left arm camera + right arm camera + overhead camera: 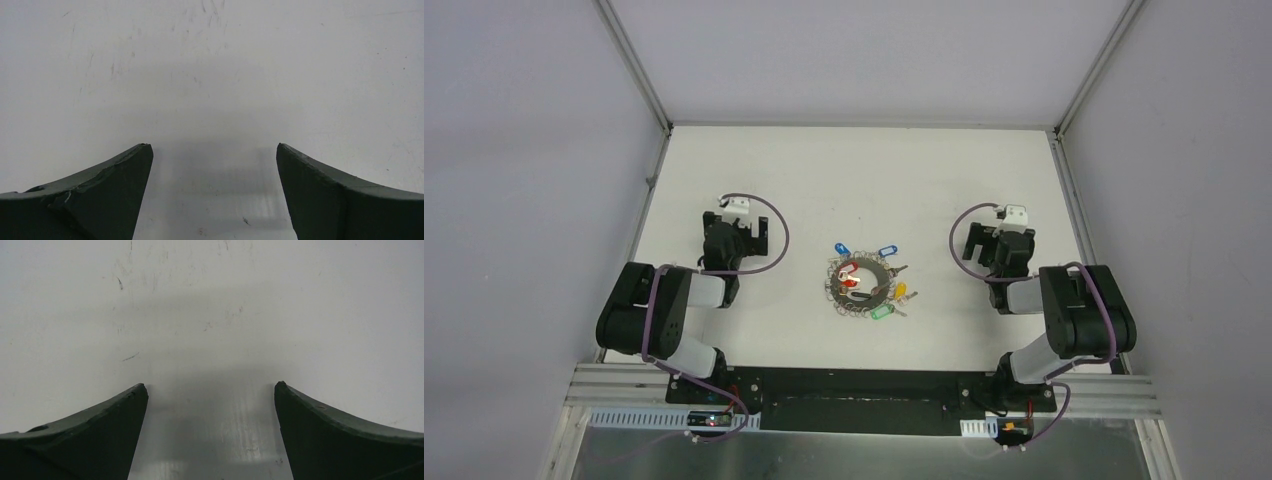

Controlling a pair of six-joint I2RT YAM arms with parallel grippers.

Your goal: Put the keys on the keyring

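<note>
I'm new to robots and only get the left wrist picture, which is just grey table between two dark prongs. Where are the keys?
Observer: The keys lie mid-table, clustered around the keyring, between the two arms.
Operator: Is the other hand holding anything?
Observer: No. The right hand is open with nothing between its fingers, off to the right of the keyring.
Operator: Is any key on the ring yet?
Observer: A red tag lies within the keyring's outline. Whether it is attached I cannot tell from above.
</note>
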